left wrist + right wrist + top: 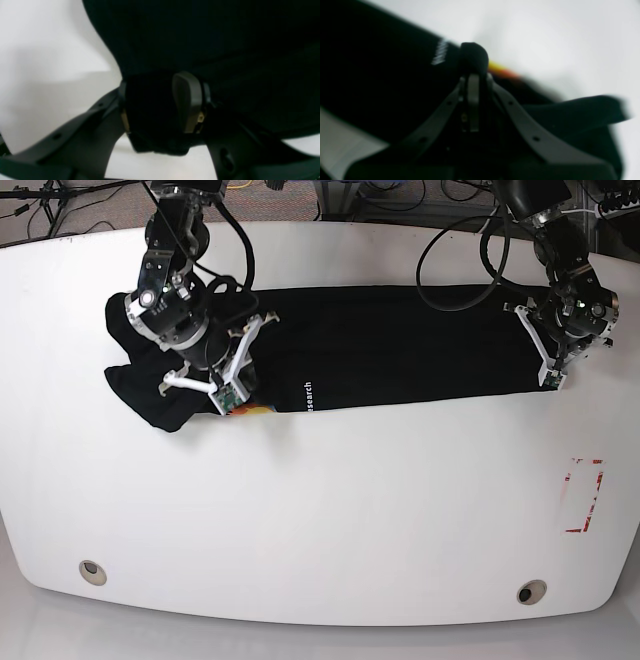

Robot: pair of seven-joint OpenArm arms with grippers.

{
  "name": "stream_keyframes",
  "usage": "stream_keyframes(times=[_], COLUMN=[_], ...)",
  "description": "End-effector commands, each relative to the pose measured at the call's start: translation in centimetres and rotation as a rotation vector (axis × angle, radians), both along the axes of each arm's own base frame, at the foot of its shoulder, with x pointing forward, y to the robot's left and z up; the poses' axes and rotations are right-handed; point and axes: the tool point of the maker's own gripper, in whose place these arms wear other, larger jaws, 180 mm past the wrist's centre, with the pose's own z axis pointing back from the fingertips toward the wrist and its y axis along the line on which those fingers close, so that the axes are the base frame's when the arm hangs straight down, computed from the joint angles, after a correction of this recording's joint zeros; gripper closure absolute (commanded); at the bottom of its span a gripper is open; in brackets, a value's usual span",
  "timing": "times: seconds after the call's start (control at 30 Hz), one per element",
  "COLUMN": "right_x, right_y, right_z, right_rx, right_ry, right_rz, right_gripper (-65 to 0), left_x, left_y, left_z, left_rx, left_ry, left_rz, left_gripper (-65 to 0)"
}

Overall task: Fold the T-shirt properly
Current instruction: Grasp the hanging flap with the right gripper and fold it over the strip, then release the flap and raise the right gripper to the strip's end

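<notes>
The black T-shirt lies stretched in a long band across the far half of the white table. Its white lettering and a multicoloured patch sit at its near edge. My right gripper is at the shirt's left end and is shut on the near edge beside the patch. In the right wrist view the gripper stands between the lettering and the patch. My left gripper is part open at the shirt's right end. The left wrist view shows its fingers apart over the T-shirt.
A red outlined marking lies on the table at the near right. Two round holes sit near the front edge. Cables and stands run behind the table's far edge.
</notes>
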Motion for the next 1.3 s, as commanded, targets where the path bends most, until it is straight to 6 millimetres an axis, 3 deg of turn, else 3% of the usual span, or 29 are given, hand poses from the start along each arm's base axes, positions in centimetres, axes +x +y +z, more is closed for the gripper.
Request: stream_keyframes(times=[0.0, 0.17, 0.23, 0.37, 0.47, 0.63, 0.77, 1.03, 1.27], right_x=[-0.9, -2.7, -2.8, -2.8, -2.5, -1.4, -1.2, -1.0, -0.7], right_y=[0.1, 0.7, 0.6, 0.5, -0.3, -1.6, -3.9, -8.8, -13.2], right_z=[0.2, -0.9, -1.1, -1.1, -0.9, -0.1, 0.2, 1.6, 2.8], right_rx=[0.04, 0.084, 0.081, 0.08, 0.082, 0.075, 0.062, 0.11, 0.036], right_ry=[-0.008, 0.043, 0.049, 0.049, 0.04, 0.006, -0.006, -0.085, -0.14], right_rz=[0.016, 0.024, 0.023, 0.02, -0.005, -0.046, -0.113, -0.265, -0.352], right_gripper=[0.0, -1.3, -4.6, -18.7, -32.8, -46.9, -47.6, -40.1, -35.0], left_x=[0.4, 0.3, 0.3, 0.2, 0.1, 0.2, 0.1, -0.6, -1.8], left_y=[0.4, 0.4, 0.4, 0.4, 0.9, 1.4, 1.6, 3.6, 3.9], left_z=[0.4, 0.2, 0.2, 0.2, 0.3, 0.6, 0.7, 1.1, 0.6], left_rx=[0.007, 0.006, 0.006, 0.007, 0.021, 0.034, 0.038, 0.09, 0.098], left_ry=[-0.013, -0.008, -0.008, -0.004, -0.002, -0.004, -0.005, 0.018, 0.048], left_rz=[0.0, 0.001, -0.001, -0.001, 0.0, -0.003, -0.001, -0.004, -0.007], left_gripper=[-25.3, -25.3, -25.3, -25.3, -25.3, -25.3, -25.3, -25.3, -25.3])
